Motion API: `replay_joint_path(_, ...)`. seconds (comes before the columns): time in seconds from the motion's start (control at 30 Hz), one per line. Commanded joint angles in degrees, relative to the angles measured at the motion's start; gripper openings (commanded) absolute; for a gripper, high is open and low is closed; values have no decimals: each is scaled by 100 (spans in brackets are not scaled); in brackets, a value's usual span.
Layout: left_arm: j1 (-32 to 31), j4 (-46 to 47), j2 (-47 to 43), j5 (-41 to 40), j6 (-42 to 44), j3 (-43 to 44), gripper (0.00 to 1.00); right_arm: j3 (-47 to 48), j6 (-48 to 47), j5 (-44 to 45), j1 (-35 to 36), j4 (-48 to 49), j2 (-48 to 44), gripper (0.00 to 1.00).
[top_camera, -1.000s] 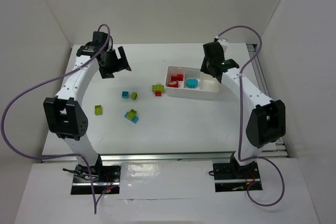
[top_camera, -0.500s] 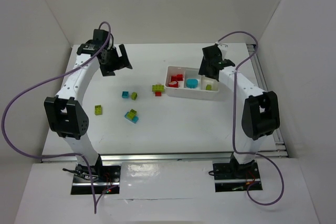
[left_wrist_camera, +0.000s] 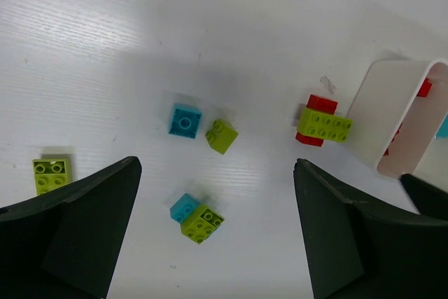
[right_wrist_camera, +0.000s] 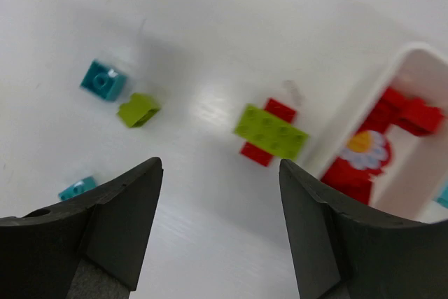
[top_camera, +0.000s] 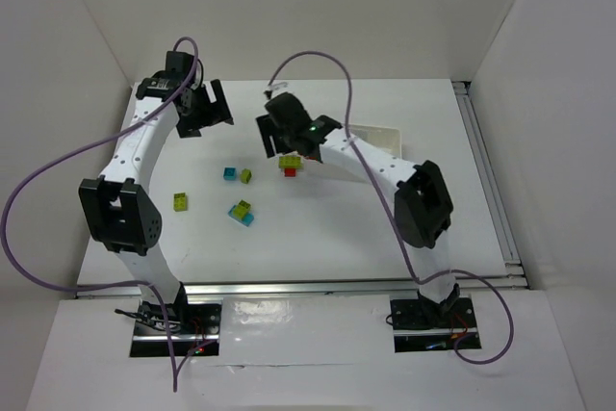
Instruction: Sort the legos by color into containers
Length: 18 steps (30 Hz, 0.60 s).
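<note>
Loose legos lie on the white table: a yellow-green brick stacked on a red one [top_camera: 290, 165], a cyan brick [top_camera: 230, 173], a small green brick [top_camera: 246, 176], a green brick [top_camera: 181, 201] and a green-and-cyan stack [top_camera: 242, 212]. The white tray [top_camera: 382, 132] is mostly hidden behind my right arm. In the right wrist view, red legos [right_wrist_camera: 381, 141] lie in its near compartment. My right gripper [top_camera: 277, 140] is open and empty, hovering just left of the green-on-red brick [right_wrist_camera: 271, 133]. My left gripper [top_camera: 207, 115] is open and empty, high above the far left of the table.
The left wrist view shows the cyan brick [left_wrist_camera: 185, 119], small green brick [left_wrist_camera: 221, 136], green-and-cyan stack [left_wrist_camera: 197, 218], lone green brick [left_wrist_camera: 52, 175] and the tray's end [left_wrist_camera: 392, 113]. White walls enclose the table on three sides.
My right arm swung left from above the tray's right compartment, where a green brick appeared, to over the green-on-red brick. It now covers most of the tray. My left arm barely moved.
</note>
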Motion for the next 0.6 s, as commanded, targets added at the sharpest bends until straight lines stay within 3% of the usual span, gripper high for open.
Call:
replay_joint_path(0.0,115,-50,-276,-269,45,-12,100,559,-529,-273,278,-359,540,75)
replay_joint_path(0.23,519,-102,-777,-498,-640,-470,100,1596,-292,-1389,524,-439,1605,75)
replay_joint_path(0.4,572,73,-962,-498,-659,-655,100,2150,-344,-1566,578,-438,2377,86)
replay_joint_path(0.57,572,73,-910,-498,-606,-655,100,2485,-450,-1618,578,-439,2739,86)
